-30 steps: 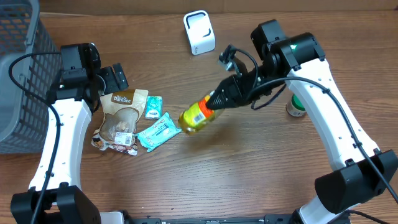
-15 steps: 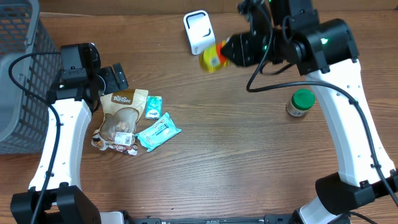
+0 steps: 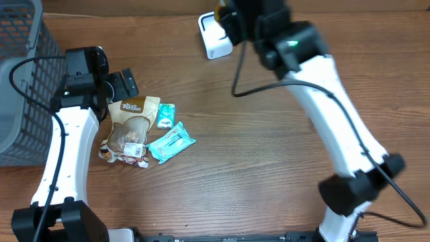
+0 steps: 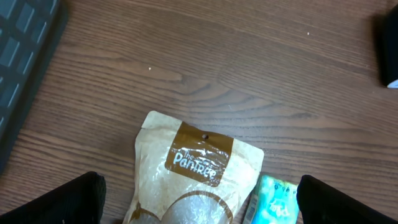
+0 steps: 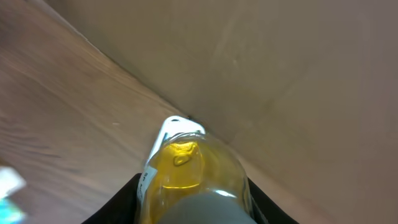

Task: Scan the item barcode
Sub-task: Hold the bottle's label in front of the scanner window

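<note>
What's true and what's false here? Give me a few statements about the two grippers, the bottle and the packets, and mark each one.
1. The right gripper holds a yellow bottle. True.
2. The left gripper is shut on the brown pouch. False: it is open above the pouch, holding nothing.
3. The white scanner stands near the far edge of the table. True.
4. The teal packets lie on top of the scanner. False: they lie on the table beside the pouch.
</note>
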